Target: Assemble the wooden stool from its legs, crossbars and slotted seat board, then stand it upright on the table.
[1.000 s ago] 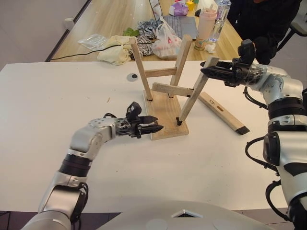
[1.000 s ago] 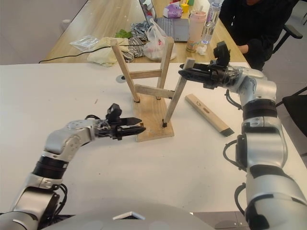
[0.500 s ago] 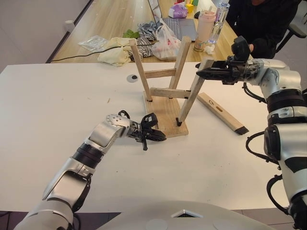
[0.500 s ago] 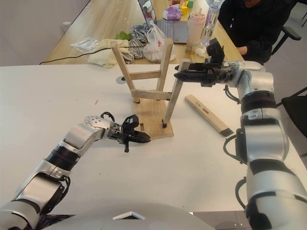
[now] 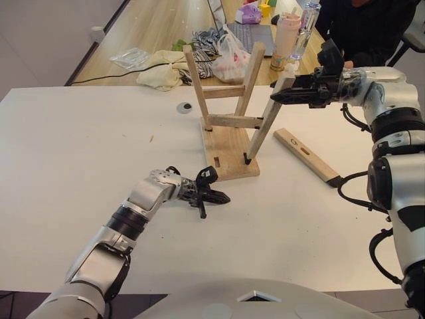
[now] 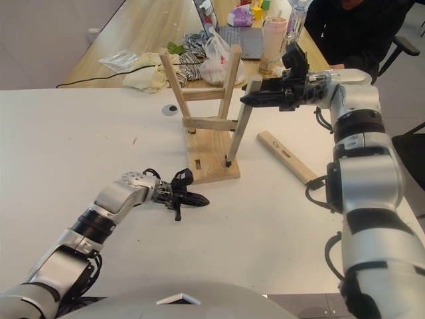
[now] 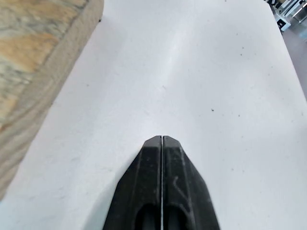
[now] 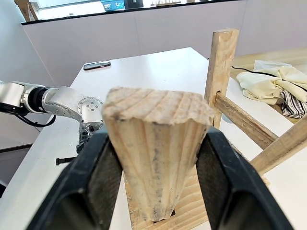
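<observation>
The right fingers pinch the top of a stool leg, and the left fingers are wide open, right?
No. The left fingers are shut tight, as the left wrist view shows. The right fingers do pinch the top of a stool leg.

Legs (image 5: 257, 123) stand on the seat board (image 5: 232, 149); a loose leg (image 5: 307, 155) lies right of it.

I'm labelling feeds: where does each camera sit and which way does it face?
Left eye view: head, facing forward-down over white table and slotted wooden seat board; both arms show.
Right eye view: same scene, shifted slightly; both arms.
Left wrist view: left wrist, facing along shut left pincer onto table beside seat board.
Right wrist view: right wrist, facing past right pincer clamping a pale wooden leg, toward the left arm.
Shared: both wrist views catch the seat board.
</observation>
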{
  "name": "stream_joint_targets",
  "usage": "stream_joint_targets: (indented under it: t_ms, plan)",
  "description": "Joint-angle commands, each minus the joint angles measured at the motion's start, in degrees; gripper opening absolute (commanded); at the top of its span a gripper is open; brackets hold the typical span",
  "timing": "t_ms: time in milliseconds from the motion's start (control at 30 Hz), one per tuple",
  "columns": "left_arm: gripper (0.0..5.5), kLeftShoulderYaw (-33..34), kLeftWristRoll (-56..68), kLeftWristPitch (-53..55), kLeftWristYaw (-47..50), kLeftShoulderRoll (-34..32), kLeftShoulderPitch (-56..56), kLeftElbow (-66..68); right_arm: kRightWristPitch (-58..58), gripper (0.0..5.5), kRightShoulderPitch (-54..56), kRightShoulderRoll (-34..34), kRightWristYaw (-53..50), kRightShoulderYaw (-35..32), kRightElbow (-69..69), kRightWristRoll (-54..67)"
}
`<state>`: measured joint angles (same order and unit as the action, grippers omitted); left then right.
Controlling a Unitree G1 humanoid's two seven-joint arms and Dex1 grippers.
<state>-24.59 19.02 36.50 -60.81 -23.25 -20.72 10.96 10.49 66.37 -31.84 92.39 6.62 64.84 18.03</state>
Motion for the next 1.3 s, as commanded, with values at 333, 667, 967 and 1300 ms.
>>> stream_joint_targets:
  t_ms: [333,667,967,1300]
  plan:
    - [0.00,1.32,-10.90,-3.77,12.17,3.77,-8.88,10.24,-2.86,2.05,-2.55,1.67,-0.16,2.20,1.21,-4.98]
    - [0.89,5.73,-14.35,-6.32,14.12,1.91,-14.24,18.46,-4.05,2.05,-3.34,2.37,-1.08,1.43,1.68,-5.31]
    - [0.89,-0.09,-13.06,1.40,-2.86,-3.86,-13.66,12.93,-4.74,2.05,-3.18,2.98,-2.81,0.37,2.28,-5.61]
    - [0.89,-0.79,-16.84,-4.95,1.39,-0.48,-15.62,17.59,-4.06,2.05,-1.23,3.32,-3.42,-2.04,2.85,-5.40]
